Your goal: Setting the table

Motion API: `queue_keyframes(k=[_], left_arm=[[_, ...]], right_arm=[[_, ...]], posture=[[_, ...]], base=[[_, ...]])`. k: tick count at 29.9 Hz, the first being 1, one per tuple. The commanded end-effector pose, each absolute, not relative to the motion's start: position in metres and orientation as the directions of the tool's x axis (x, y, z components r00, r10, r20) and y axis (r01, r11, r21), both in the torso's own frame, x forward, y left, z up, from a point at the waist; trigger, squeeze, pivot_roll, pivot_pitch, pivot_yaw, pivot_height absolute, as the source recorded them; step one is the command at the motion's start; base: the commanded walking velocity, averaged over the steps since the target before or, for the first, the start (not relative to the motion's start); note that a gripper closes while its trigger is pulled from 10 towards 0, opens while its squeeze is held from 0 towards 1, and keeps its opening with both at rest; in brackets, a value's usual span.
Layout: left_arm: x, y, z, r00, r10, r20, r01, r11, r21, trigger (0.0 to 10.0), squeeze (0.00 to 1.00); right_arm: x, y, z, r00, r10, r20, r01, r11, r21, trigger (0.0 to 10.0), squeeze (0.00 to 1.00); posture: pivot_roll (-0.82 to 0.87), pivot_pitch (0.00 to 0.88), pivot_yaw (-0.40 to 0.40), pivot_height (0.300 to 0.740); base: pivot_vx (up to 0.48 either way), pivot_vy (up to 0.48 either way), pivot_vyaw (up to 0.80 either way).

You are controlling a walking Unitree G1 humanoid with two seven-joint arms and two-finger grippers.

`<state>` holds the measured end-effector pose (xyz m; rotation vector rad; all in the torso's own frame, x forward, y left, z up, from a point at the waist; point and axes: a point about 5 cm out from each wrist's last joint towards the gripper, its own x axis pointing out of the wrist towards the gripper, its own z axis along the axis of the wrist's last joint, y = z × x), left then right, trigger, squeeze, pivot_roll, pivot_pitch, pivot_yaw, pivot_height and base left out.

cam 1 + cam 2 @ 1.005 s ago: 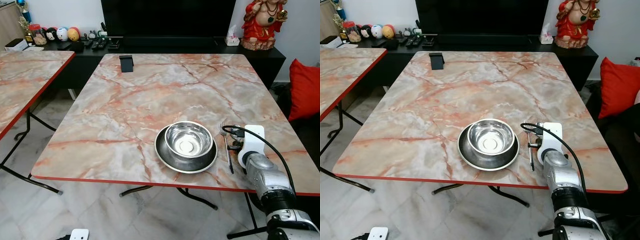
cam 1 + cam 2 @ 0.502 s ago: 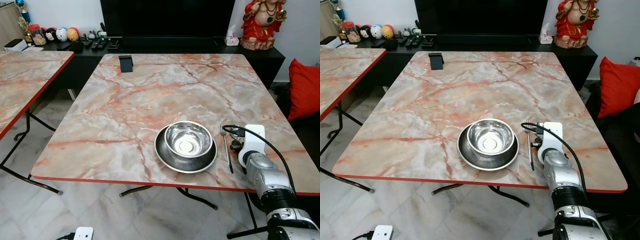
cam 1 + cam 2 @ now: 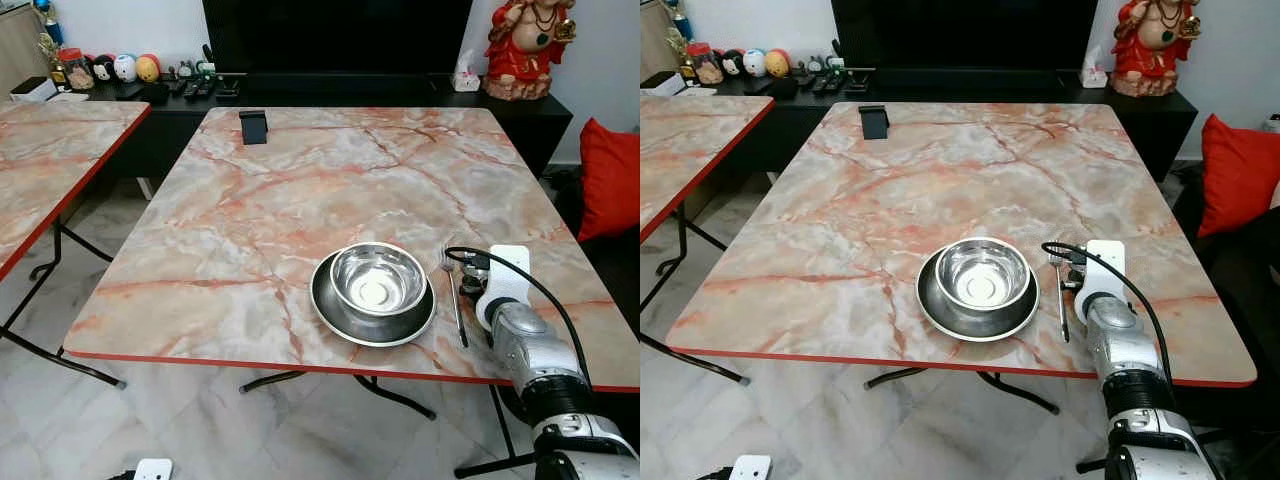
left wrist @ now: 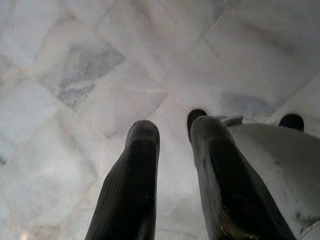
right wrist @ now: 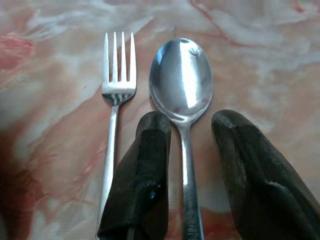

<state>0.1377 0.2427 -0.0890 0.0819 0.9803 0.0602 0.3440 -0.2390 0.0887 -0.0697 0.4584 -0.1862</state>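
Right tool (image 5: 190, 175) is low over the marble surface (image 3: 300, 190), fingers (image 5: 142, 170) spread, and the spoon (image 5: 182, 100) lies flat in the gap between them. Its handle runs down the middle of that gap, touching neither finger as far as the wrist view shows. The spoon's long axis lines up with the tool's own reach: bowl out ahead of the fingertips, face up, handle running back toward the wrist.

Just outside one finger lies the fork (image 5: 116, 95), parallel to the spoon, tines pointing the same way, ahead of the tool. The two pieces sit side by side, close but apart.

From the head view, the right arm (image 3: 525, 345) reaches forward from the near edge of the surface, forearm roughly level, white wrist block above the cutlery, black cable looping over it. The fork (image 3: 455, 300) lies on the tool's inner side, between it and the steel bowl (image 3: 378, 277), which sits inside a dark plate (image 3: 340, 315).

Left tool (image 4: 175, 175) hangs over pale floor tiles (image 4: 75, 75), its two fingers slightly parted with nothing between them.

Far beyond the working tool, a small black stand (image 3: 253, 127) sits near the far edge of the surface.
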Motion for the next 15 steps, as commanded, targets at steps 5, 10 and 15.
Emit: queue_keyframes(k=[5,10,15], left_arm=[[0.133,0.246,-0.09,0.545,0.099,-0.833,-0.027,0.995,0.1,10.0,0.0],[0.129,0.246,-0.091,0.544,0.099,-0.833,-0.032,0.995,0.098,10.0,0.0],[0.127,0.245,-0.092,0.544,0.1,-0.833,-0.037,0.995,0.095,10.0,0.0]], right_arm=[[0.353,-0.238,0.117,0.958,-0.195,-0.212,0.161,0.972,-0.169,10.0,0.0],[0.344,-0.23,0.139,0.983,-0.177,0.043,0.181,0.975,-0.126,10.0,0.0],[0.328,-0.23,0.142,0.969,-0.195,0.153,0.214,0.969,-0.121,10.0,0.0]], posture=[[-0.08,0.0,0.018,0.74],[-0.08,0.0,0.019,0.74],[-0.08,0.0,0.024,0.74]], base=[[0.0,0.0,0.0],[0.0,0.0,0.0],[0.0,0.0,0.0]])
